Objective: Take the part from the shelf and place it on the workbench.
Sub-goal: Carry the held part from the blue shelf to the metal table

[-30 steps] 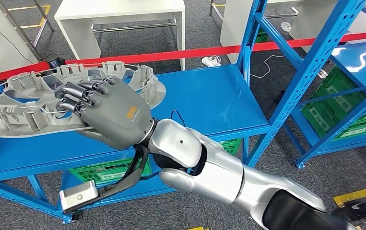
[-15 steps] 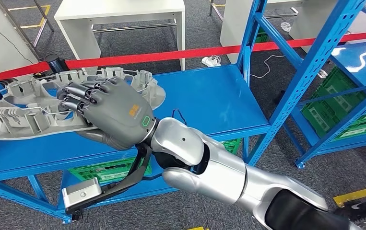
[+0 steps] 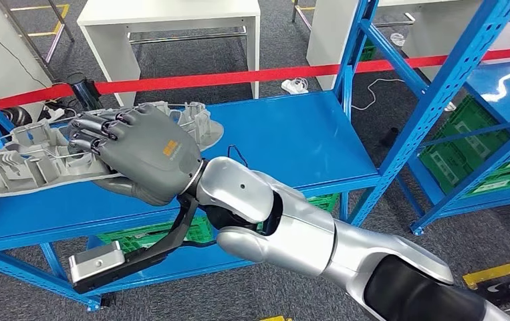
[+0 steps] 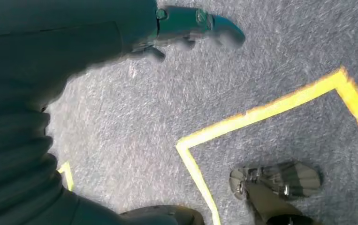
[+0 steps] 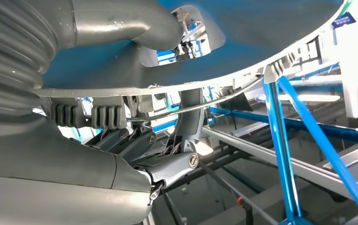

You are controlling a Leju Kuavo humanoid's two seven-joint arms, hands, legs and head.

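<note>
The part [image 3: 25, 167] is a large grey plastic moulding with ribs and clips, held up above the left end of the blue shelf [image 3: 285, 140] and overhanging its left edge. My right hand [image 3: 138, 157] grips its near rim, fingers curled over the top and thumb underneath. In the right wrist view the thumb [image 5: 120, 21] presses on one face of the part [image 5: 261, 37] and the fingers close on the other. My left hand [image 4: 50, 70] hangs over the grey floor, blurred, with its fingers [image 4: 191, 21] extended and holding nothing.
A red barrier tape [image 3: 238, 77] runs behind the shelf, with white tables [image 3: 165, 20] beyond. Blue rack uprights [image 3: 439, 100] and green crates [image 3: 479, 147] stand to the right. Another green crate [image 3: 152, 237] sits under the shelf. A person's foot [image 4: 275, 180] stands by yellow floor tape [image 4: 261, 117].
My right hand has barely moved with the part in its grip, and the part still hangs past the shelf's left end.
</note>
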